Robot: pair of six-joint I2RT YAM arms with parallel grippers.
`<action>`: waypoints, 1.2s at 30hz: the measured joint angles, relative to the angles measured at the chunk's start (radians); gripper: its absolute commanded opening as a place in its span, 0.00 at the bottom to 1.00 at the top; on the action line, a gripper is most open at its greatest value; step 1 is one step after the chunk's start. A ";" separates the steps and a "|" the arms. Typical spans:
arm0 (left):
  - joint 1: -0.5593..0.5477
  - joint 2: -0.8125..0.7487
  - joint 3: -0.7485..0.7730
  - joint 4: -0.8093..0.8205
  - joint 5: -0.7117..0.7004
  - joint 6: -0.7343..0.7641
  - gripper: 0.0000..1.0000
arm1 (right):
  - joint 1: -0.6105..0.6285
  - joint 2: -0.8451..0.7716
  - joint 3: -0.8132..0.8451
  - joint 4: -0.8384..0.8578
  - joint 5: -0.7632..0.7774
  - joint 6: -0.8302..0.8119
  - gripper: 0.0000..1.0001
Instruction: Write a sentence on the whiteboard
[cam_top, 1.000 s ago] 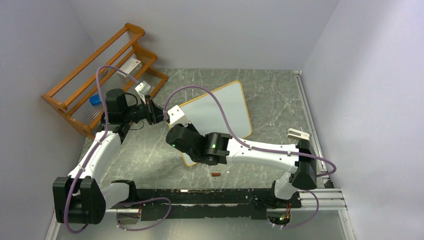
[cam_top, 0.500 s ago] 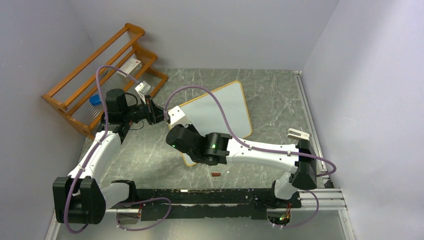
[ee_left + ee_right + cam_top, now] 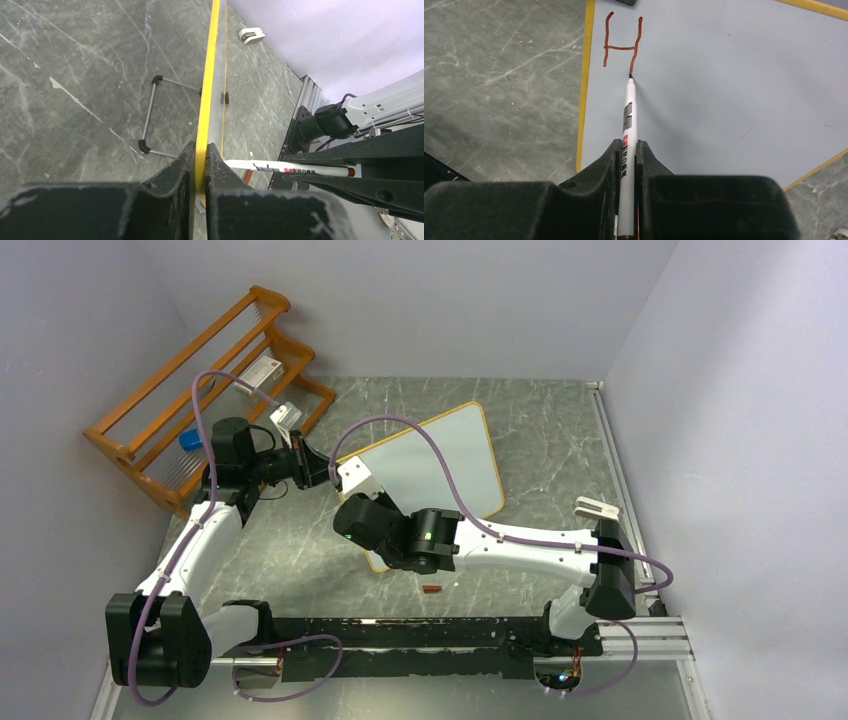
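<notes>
So that the mid-table whiteboard [image 3: 475, 455] cannot slide, the left gripper [image 3: 200, 150] pinches its 9 o'clock edge while the right gripper [image 3: 629, 150], clamped on a marker [image 3: 629, 115], touches an H [image 3: 622, 46] near 11 o'clock.

Soft, even, fairly bright light falls from above in all three views, with no hard glare. In the top view the arms leave only faint, diffuse shadows on the table [image 3: 540, 430]. In the right wrist view the marker [image 3: 629, 115] throws a pale shadow rightward on the whiteboard [image 3: 724, 75]. The left gripper [image 3: 200, 150] and right gripper [image 3: 628, 147] fill the lower frames, dark and slightly blurred.
</notes>
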 measured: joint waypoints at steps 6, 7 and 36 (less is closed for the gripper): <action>0.000 0.000 0.000 0.001 0.001 0.000 0.05 | 0.006 -0.032 -0.023 0.019 0.005 -0.006 0.00; 0.000 0.000 0.000 0.001 0.001 0.000 0.05 | 0.006 -0.040 -0.025 0.024 0.009 -0.008 0.00; -0.002 0.002 0.000 0.004 0.002 0.000 0.05 | -0.016 -0.043 -0.036 0.066 0.050 -0.027 0.00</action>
